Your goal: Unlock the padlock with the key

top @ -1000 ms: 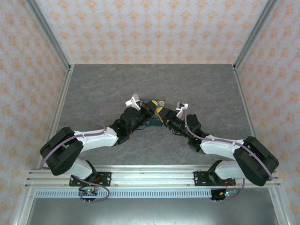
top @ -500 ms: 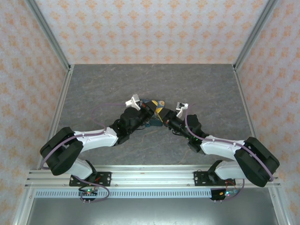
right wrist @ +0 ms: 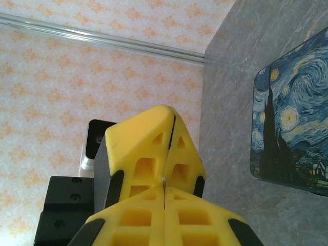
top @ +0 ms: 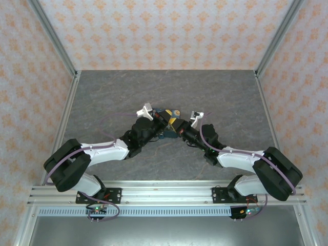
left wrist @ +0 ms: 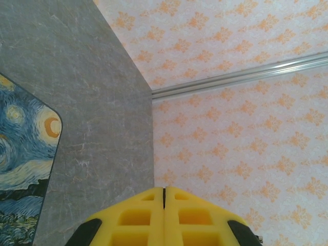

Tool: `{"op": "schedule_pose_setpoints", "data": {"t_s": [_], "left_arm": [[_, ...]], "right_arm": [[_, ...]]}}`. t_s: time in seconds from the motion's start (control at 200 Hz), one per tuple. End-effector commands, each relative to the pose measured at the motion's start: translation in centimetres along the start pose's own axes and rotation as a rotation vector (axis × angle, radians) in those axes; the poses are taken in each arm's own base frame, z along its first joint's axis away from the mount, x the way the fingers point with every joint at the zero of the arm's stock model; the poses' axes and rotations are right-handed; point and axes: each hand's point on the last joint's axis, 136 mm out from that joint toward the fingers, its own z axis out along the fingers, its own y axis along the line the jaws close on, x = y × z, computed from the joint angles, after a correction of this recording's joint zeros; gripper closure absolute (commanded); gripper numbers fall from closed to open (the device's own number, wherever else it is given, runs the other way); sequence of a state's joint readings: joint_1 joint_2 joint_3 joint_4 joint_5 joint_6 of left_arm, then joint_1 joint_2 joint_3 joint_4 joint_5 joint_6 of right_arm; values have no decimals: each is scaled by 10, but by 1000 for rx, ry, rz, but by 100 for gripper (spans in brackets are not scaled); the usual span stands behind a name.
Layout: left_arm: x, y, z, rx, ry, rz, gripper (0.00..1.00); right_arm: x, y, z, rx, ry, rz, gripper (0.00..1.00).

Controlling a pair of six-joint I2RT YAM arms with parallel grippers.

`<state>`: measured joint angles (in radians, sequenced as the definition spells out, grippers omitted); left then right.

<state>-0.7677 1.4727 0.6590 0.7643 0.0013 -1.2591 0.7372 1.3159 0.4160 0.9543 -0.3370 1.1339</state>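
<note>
There is a flat, round-cornered slab printed like "Starry Night": deep blue swirls, pale yellow stars, an orange crescent at one corner and a dark cypress along one edge. It lies flat on the table [top: 102,92], near the middle. On the near side of the slab, the two arms meet tip to tip well above it. The left gripper [left wrist: 164,197] is clenched, its yellow pads pressed together with a small thin thing between them. The right gripper [right wrist: 164,195] is clenched too; whether it pinches anything I cannot tell. The table is grey and stone-veined. Around the table stand walls [top: 154,31] papered pale pink with orange floral motifs, framed by aluminium rails [top: 51,36].
</note>
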Motion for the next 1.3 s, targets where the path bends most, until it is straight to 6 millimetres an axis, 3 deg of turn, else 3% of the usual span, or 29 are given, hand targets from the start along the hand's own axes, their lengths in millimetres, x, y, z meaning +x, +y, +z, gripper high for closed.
{"op": "schedule_pose_setpoints", "data": {"t_s": [0.0, 0.27, 0.45, 0.581, 0.626, 0.646, 0.781, 1.071, 1.296], "left_arm": [[-1, -3, -2, 8, -9, 6, 100], [0, -5, -3, -2, -1, 29, 100], [-2, -10, -7, -13, 22, 76, 59], [-3, -15, -6, -22, 100, 129, 43], [-1, -17, -4, -25, 144, 148, 43], [0, -17, -4, -26, 164, 158, 43], [6, -25, -2, 4, 270, 216, 43], [28, -42, -2, 52, 452, 330, 47], [40, -40, 0, 57, 530, 346, 49]], "right_arm": [[0, 22, 3, -75, 5, -12, 100], [-2, 18, -3, -60, -11, -16, 100], [-7, 15, -12, -47, -11, -20, 100], [-11, 15, -20, -33, 15, -33, 100], [-10, 9, -21, -13, 38, -33, 100], [-12, 17, -25, -33, 37, -40, 100], [-18, 15, -34, -47, 64, -24, 100], [-10, 25, -36, -83, 189, -73, 100], [-3, 26, -34, -84, 257, -114, 100]]}}
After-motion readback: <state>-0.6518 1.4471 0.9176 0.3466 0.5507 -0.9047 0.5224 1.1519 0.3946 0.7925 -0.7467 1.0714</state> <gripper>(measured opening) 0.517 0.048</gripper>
